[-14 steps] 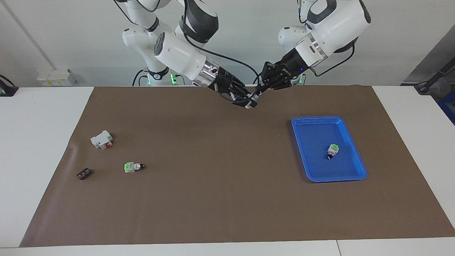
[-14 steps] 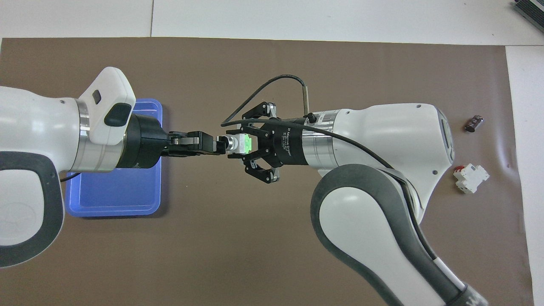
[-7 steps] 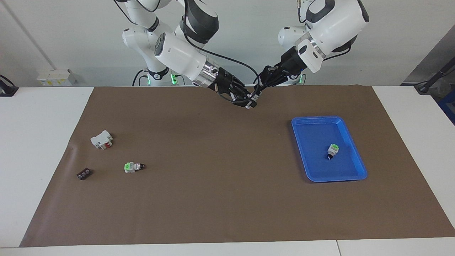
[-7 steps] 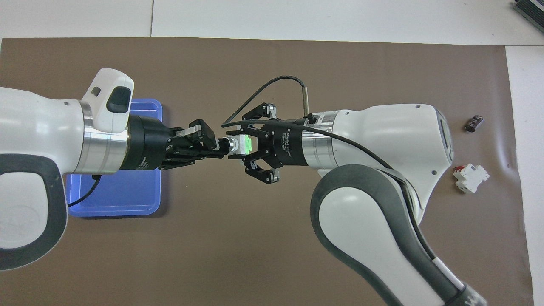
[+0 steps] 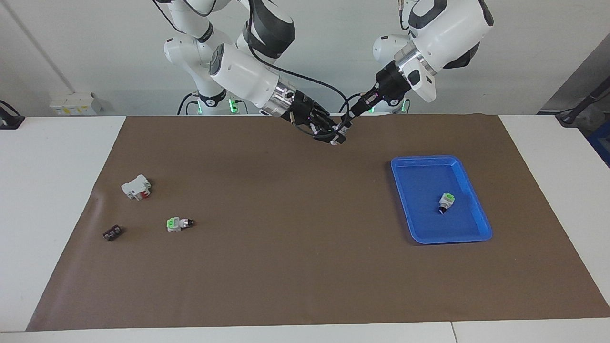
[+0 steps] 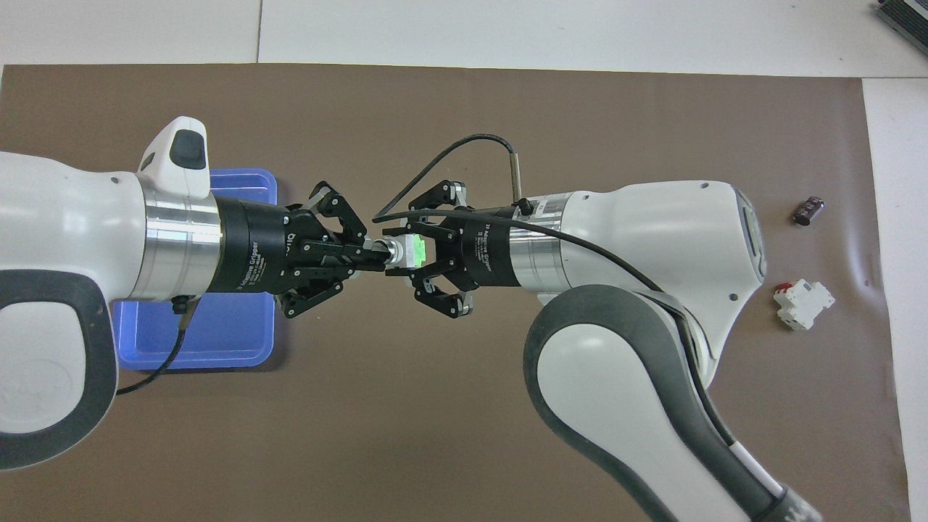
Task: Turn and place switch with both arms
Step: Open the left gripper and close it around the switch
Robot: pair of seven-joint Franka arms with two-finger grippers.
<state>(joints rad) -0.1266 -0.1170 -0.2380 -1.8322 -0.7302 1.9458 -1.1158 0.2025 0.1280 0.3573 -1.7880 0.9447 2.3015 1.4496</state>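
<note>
Two grippers meet on one switch (image 6: 412, 250), up in the air over the bare mat in the middle of the table. Its long axis runs straight from one wrist to the other: my right gripper (image 6: 420, 255) is clamped round the white-green body, while my left gripper (image 6: 373, 254) pinches the knob end, fingers closed narrow on it. Neither arm is nearer; both touch it. The tray (image 5: 469, 236) lies toward my left arm's end, so I judge placing falls to the left.
</note>
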